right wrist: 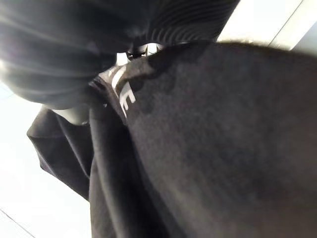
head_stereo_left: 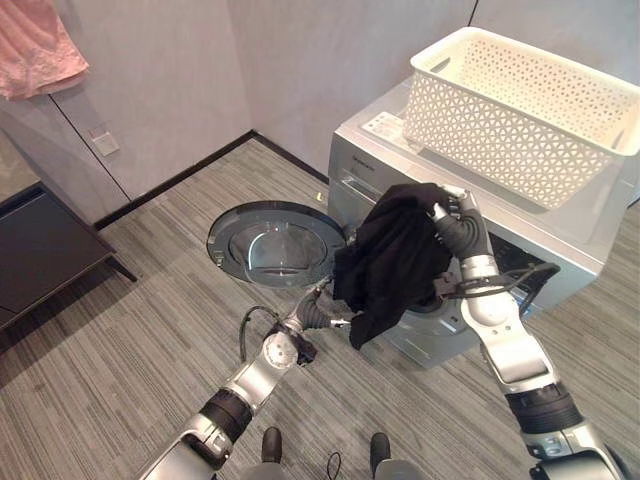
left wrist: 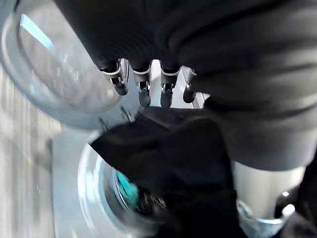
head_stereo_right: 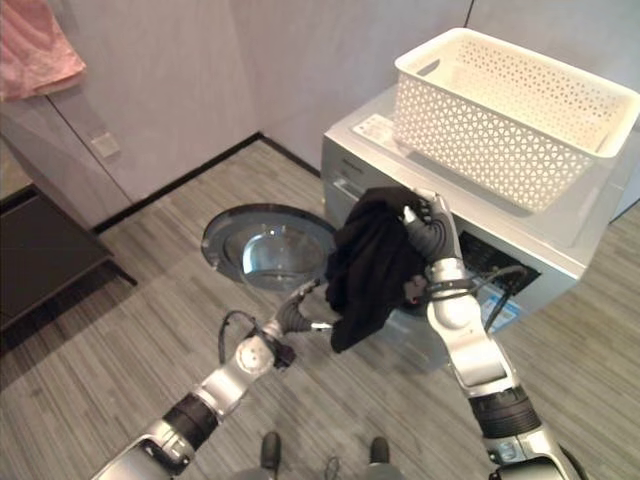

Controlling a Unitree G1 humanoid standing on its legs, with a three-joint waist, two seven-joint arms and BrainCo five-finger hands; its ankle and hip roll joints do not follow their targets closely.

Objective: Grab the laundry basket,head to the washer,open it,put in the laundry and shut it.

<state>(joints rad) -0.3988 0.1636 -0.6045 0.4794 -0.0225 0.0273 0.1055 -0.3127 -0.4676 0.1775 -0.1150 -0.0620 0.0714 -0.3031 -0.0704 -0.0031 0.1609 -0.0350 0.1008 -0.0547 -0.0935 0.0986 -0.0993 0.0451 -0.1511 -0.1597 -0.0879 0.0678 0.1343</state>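
Grey striped carpet (head_stereo_left: 150, 300) covers the floor; pale wall panels stand behind. Silver front-loading washer (head_stereo_left: 400, 160) sits against the wall, its round glass door (head_stereo_left: 275, 243) swung fully open toward the robot's left. White lattice laundry basket (head_stereo_left: 520, 110) rests on top of the washer, upright. Right hand (head_stereo_left: 452, 215) is raised in front of the washer, fingers curled into the top of a black garment (head_stereo_left: 390, 260); the cloth hangs down from it over the drum opening. Left hand (head_stereo_left: 318, 312) is low, at the lower edge of the hanging garment; in the left wrist view its fingers (left wrist: 143, 91) are straight, just above the dark cloth, so relaxed, not clamped. Pink cloth (head_stereo_left: 35, 45) hangs at the upper left. Dark low cabinet (head_stereo_left: 45, 250) stands by the left wall.
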